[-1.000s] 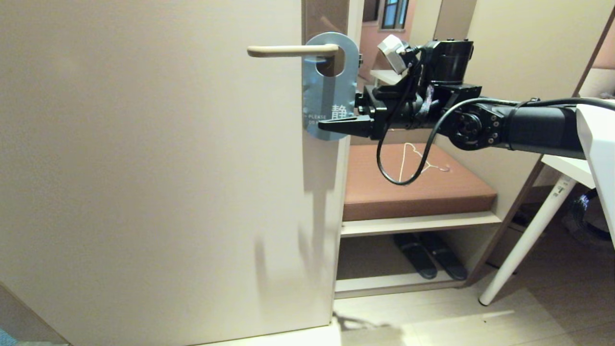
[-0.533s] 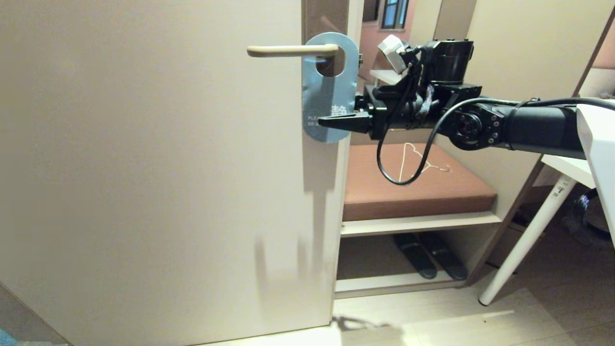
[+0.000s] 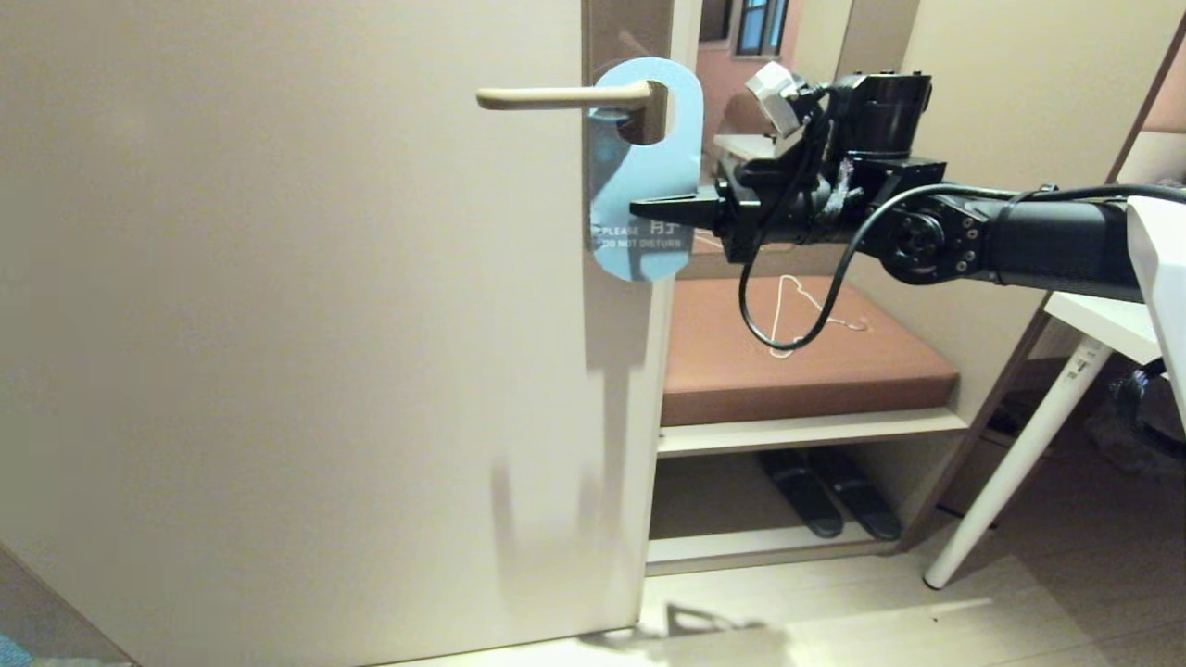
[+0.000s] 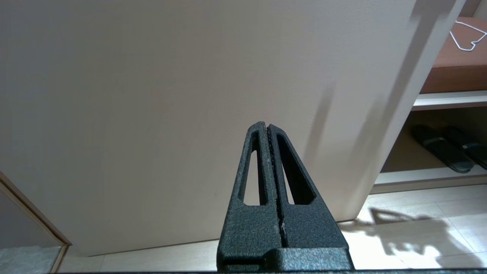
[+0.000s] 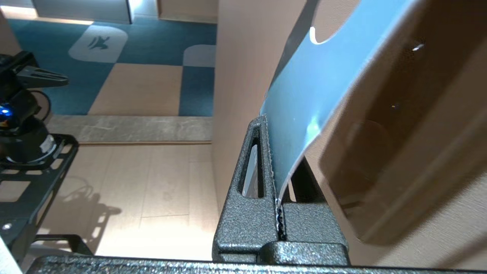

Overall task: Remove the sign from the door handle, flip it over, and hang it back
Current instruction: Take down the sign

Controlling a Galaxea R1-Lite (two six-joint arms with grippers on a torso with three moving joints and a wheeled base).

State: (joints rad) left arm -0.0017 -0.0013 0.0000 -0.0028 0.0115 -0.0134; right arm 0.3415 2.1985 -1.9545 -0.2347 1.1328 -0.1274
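Note:
The blue-grey sign (image 3: 639, 181) with white "PLEASE DO NOT DISTURB" lettering hangs by its hole on the cream door handle (image 3: 561, 95), near the door's edge. My right gripper (image 3: 644, 205) reaches in level from the right and is shut on the sign's middle. In the right wrist view the blue card (image 5: 315, 99) runs between the two black fingers (image 5: 253, 167) of the right gripper (image 5: 274, 152) and bends away. My left gripper (image 4: 266, 127) is shut and empty, parked low in front of the door's lower part.
The beige door (image 3: 306, 324) fills the left. To its right is an alcove with a brown cushioned bench (image 3: 815, 357) bearing a thin white wire hanger (image 3: 801, 301), and dark slippers (image 3: 829, 496) beneath. A white table leg (image 3: 1015, 463) stands at the right.
The right gripper's fingers closed onto the sign and rose slightly. The sign still hangs in about the same place on the handle, its lower text now showing.

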